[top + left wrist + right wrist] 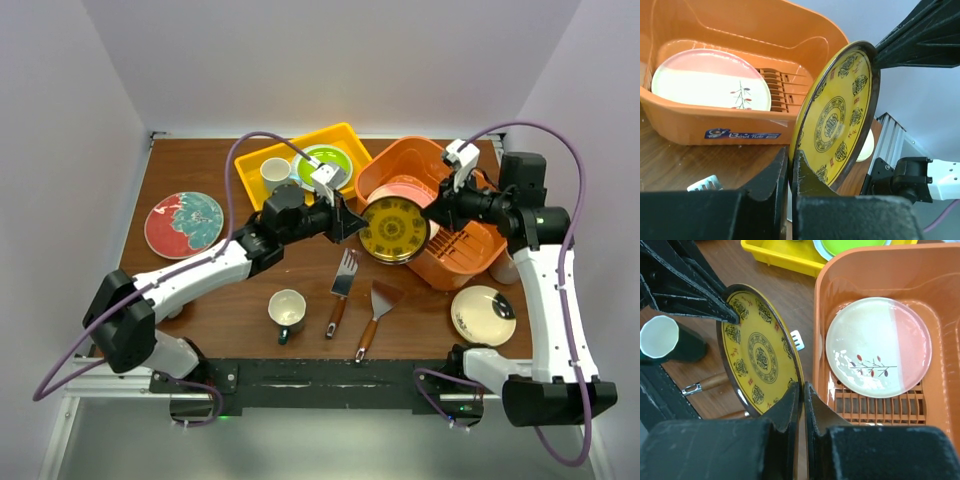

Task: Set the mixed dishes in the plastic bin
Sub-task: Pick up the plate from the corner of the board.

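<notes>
On the wooden counter stands the orange plastic bin, a pink-and-cream plate lying flat on its slotted bottom. The yellow patterned plate is up on edge, tilted, just outside the bin's labelled wall. The left tool is clamped on one rim of that plate, and the right tool is clamped on the opposite rim.

the top camera looks down from high behind the 6 o'clock edge over the whole brown wooden table. both wrist cameras, very near, share the upright round yellow patterned plate, with the deep orange plastic bin at 10 o'clock for the left one and 2 o'clock for the right.
</notes>
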{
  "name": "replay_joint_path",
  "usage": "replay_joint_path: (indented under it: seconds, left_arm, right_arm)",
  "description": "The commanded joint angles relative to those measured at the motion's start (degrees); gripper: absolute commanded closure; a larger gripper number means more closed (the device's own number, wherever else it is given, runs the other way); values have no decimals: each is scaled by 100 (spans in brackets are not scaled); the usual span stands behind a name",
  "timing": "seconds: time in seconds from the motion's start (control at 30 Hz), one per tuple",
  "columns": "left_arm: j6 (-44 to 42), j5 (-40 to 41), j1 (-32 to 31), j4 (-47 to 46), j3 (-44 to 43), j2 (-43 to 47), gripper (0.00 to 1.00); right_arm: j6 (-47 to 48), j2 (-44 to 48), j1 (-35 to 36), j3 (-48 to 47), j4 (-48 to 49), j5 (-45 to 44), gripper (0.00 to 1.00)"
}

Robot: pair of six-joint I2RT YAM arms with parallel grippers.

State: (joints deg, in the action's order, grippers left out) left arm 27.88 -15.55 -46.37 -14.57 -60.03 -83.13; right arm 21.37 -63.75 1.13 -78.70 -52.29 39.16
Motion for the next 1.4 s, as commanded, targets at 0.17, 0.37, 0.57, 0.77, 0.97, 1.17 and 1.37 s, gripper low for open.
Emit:
replay_joint_path:
  seconds: [0.17, 0.37, 0.57, 0.77, 0.97, 1.17, 1.37]
  left_arm:
    - [445, 473, -48, -344, 1069, 1745, 100]
    - [1210, 1071, -39, -810, 2099, 2713, 100]
    - [1650, 1449, -39, -1057, 2548, 3084, 100]
    - [1791, 1546, -39, -1206, 2610, 3058, 100]
    - [1949, 1722, -48, -1443, 2540, 2794, 100]
    - [2002, 1933, -56, -1365, 2479, 2767, 100]
    - [1888, 1828, -65, -1373, 2443, 2785, 100]
  right_arm:
    - [-335, 20, 37, 390, 360, 996, 45]
    - [-493, -208, 54, 592, 369, 1874, 6]
    - [-906, -349, 282, 856, 746, 2114, 1]
    - [-1265, -542, 748, 952, 1071, 1850, 1]
    - [-1732, -691, 1039, 1041, 1485, 1823, 1]
    - [-2319, -709, 1048, 874, 1862, 1428, 36]
    - [-2366, -1017, 1056, 532, 1802, 1551, 100]
